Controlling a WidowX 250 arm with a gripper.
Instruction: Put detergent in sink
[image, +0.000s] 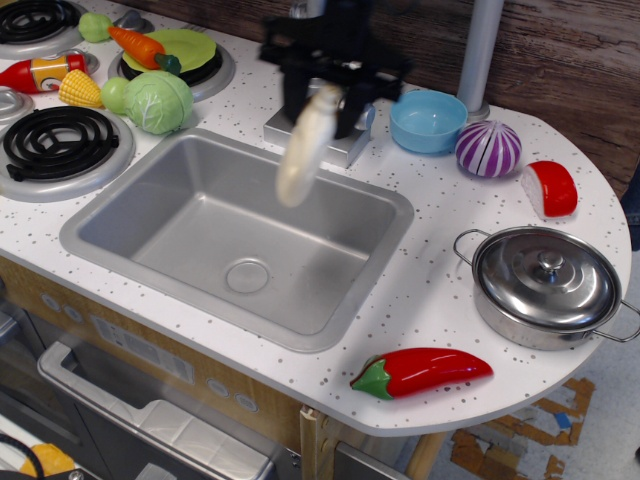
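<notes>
The cream-white detergent bottle (304, 148) hangs tilted in the air over the back part of the grey metal sink (240, 235), which has a round drain (247, 275). My black gripper (327, 92) is shut on the bottle's top and holds it above the basin, in front of the faucet. The image of gripper and bottle is motion-blurred.
A steel pot with lid (545, 283) stands at the right. A red pepper (420, 371) lies near the front edge. A purple striped onion (488, 148), blue bowl (428, 121) and red-white piece (551, 187) sit behind. Stove burners with toy vegetables (150, 100) are left.
</notes>
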